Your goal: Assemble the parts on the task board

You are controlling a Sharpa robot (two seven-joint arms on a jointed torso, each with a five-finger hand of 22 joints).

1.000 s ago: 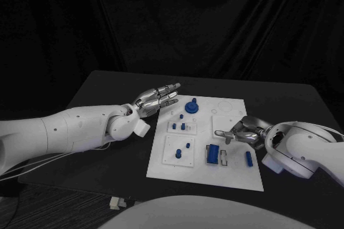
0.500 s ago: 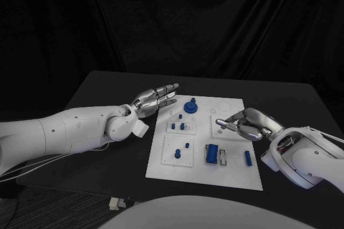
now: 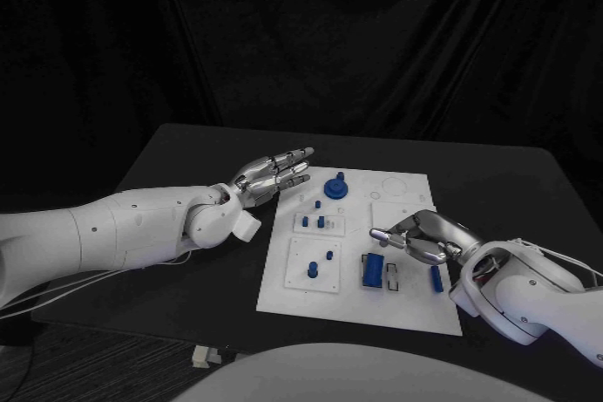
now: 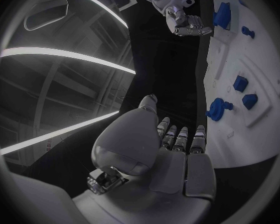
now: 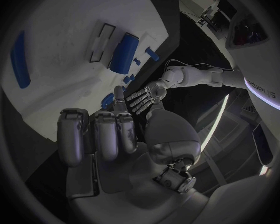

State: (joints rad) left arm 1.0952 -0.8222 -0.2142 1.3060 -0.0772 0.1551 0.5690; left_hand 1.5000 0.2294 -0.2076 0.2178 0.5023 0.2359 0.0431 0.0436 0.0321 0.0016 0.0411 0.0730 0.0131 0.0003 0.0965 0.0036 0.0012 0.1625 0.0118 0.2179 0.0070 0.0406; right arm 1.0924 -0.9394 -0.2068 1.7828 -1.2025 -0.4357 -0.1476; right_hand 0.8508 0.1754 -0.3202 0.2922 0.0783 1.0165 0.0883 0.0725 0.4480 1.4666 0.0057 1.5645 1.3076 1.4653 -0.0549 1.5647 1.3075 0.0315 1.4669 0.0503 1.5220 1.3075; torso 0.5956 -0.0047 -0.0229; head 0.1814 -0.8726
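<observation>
Task board [image 3: 409,310] | we see left hand [image 3: 274,173] fingers outstretched, empty, beside its left edge | right hand [image 3: 418,236] fingers curled, empty, above its middle.

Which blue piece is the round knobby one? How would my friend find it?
Find the white board in the middle of the black table. Look along its far edge, near the left hand. The knob sits there: it is round and the widest blue piece, while the others are small pegs or long bars.

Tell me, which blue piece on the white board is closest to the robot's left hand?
The round knob-shaped blue piece at the board's far edge, just beside the left hand. The other blue pieces lie nearer the robot's body.
</observation>
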